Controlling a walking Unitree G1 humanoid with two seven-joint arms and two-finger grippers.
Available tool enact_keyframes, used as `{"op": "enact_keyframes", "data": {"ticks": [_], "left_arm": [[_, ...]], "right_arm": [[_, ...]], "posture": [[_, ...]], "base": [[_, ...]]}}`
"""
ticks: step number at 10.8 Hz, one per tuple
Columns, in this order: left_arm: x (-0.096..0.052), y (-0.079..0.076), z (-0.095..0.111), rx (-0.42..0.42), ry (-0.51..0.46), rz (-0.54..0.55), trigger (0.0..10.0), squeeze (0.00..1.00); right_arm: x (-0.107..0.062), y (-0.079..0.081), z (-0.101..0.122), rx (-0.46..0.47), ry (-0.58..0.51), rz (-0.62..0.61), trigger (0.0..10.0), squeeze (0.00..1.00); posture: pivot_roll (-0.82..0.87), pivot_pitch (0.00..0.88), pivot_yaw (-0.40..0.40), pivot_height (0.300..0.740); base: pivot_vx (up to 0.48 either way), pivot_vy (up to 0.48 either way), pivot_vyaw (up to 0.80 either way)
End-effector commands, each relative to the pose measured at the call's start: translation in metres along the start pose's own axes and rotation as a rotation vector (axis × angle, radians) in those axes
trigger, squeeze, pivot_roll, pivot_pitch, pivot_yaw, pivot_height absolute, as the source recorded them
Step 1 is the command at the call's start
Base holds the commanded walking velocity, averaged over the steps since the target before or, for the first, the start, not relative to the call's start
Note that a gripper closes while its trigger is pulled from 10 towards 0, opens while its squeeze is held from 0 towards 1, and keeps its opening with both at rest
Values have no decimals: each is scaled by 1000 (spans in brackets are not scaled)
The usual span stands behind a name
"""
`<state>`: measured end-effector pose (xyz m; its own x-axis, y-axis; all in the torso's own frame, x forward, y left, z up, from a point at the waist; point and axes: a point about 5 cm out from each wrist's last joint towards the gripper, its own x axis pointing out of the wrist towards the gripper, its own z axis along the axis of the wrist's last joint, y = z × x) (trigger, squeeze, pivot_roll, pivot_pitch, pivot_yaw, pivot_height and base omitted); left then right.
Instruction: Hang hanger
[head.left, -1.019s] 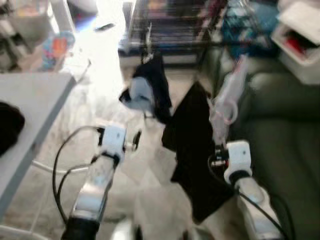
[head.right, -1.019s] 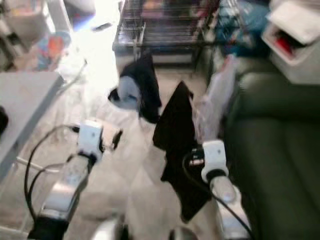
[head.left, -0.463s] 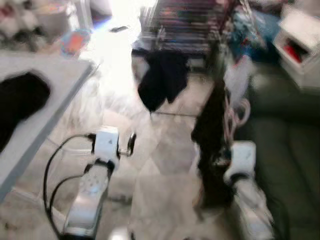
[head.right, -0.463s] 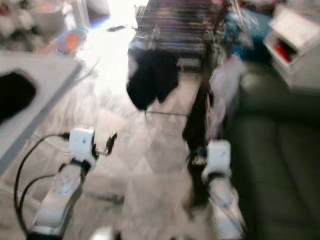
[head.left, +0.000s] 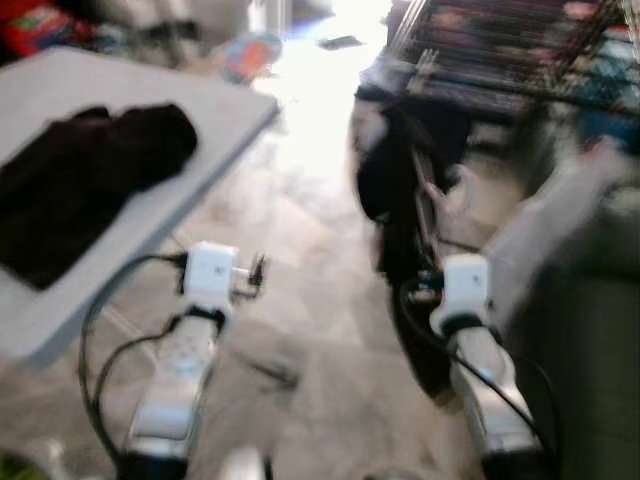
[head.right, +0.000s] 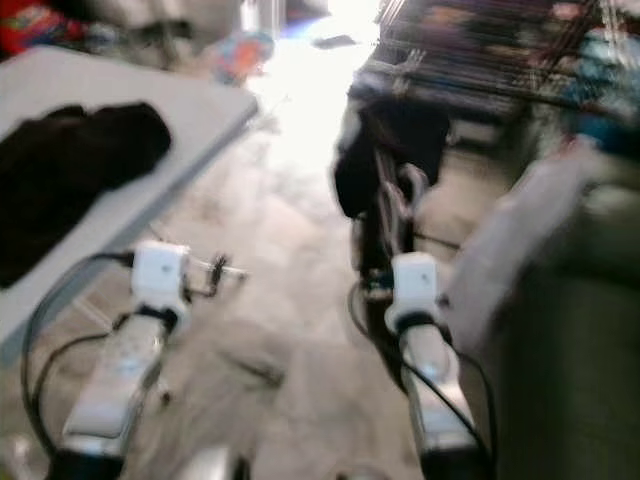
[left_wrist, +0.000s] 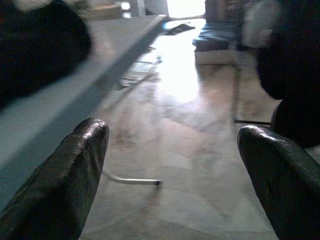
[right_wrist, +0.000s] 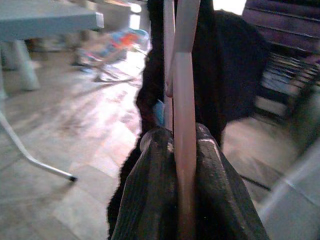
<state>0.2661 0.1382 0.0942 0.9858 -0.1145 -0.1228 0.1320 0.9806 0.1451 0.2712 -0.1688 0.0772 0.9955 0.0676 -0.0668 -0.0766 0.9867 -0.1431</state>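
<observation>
Gripping the pink hanger (right_wrist: 184, 125) tight between its fingers, your right end effector (right_wrist: 186, 150) holds it upright on the right, a dark garment (head.left: 400, 250) apparently draped on it. Your left end effector (left_wrist: 172, 165) hangs wide open and empty near the desk (head.left: 215, 110), where black clothing (head.left: 80, 180) lies.

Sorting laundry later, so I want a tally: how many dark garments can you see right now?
3: one dark garment heaped on the grey table; one hanging on the wire rack; one on the pink hanger in the right pincer. Blur may hide more.
</observation>
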Motion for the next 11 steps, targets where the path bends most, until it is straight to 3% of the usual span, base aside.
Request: {"op": "enact_keyframes", "data": {"ticks": [1,3,6,11], "left_arm": [[-3,-2,0,7,4,-7,10000,0],[-6,-5,-1,0,12,-26,10000,0],[0,-14,6,-23,-4,-43,10000,0],[0,-17,1,-29,2,-45,10000,0]], "right_arm": [[1,-9,3,-4,-18,-13,10000,0],[3,-15,3,-1,-6,-25,10000,0],[3,-11,4,-8,-9,25,10000,0],[0,-6,0,18,7,34,10000,0]], "posture": [[-17,30,0,740],[-19,43,-5,740],[-45,52,-13,740],[-50,73,-14,740]], "base": [[0,0,800],[0,0,800],[0,0,800],[0,0,800]]}}
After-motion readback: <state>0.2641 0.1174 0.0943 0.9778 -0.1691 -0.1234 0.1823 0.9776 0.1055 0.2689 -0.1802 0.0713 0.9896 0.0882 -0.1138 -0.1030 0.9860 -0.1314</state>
